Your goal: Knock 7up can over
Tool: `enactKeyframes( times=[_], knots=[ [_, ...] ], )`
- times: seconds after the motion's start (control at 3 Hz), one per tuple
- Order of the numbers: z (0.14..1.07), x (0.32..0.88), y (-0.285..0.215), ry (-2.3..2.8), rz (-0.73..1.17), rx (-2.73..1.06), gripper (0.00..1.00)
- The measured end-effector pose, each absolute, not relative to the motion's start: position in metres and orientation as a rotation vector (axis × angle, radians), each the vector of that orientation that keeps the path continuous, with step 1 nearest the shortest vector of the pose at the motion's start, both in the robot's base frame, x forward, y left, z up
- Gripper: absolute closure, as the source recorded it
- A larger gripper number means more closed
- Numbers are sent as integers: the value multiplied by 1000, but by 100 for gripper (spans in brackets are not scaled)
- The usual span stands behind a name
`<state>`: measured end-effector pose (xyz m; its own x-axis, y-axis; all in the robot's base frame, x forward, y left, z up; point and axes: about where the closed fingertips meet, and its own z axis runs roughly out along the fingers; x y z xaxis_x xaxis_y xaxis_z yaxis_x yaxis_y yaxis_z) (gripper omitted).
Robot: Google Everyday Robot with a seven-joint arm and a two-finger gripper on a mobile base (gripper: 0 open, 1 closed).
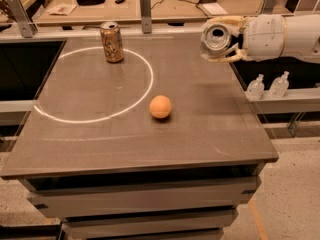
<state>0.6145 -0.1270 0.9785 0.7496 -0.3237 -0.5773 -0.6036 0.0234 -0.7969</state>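
Grip looks firm from where you sit: the gripper (214,40) is up at the far right corner of the table (150,160), and its cream fingers (226,59) are clenched around the 7up can (219,36), one above it and one below. You are seeing the can nearly end-on, tipped onto its side in the air, with its silver top and the dark mouth of the opening turned toward the camera and a little to the left. Its pale body is mostly hidden behind that top and the fingers, so you cannot read any lettering from here. The can hangs above the tabletop and is not standing on it. The white arm (285,36) reaches in from the right edge of your view, level with the can. On the table, well apart from the gripper, a gold-brown can (112,42) stands upright at the far left, right on the far arc of a white ring (75,120) marked across the dark surface. An orange (160,107) lies near the middle of the table, just outside the ring's right side. Off the table to the right, below the arm, you can see two small clear bottles (255,87) standing side by side on a lower ledge. Behind the table runs a wooden workbench (170,11) with cables and papers on it.
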Motion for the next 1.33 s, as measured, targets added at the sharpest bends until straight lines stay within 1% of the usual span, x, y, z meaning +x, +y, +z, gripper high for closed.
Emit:
enactKeyframes(
  times=[0.33,1.0,1.33],
  knots=[
    [946,614,-112,645,88,-1741,100],
    [877,682,-94,338,-184,-1964,100],
    [866,695,-93,246,-273,-2039,100]
  ],
)
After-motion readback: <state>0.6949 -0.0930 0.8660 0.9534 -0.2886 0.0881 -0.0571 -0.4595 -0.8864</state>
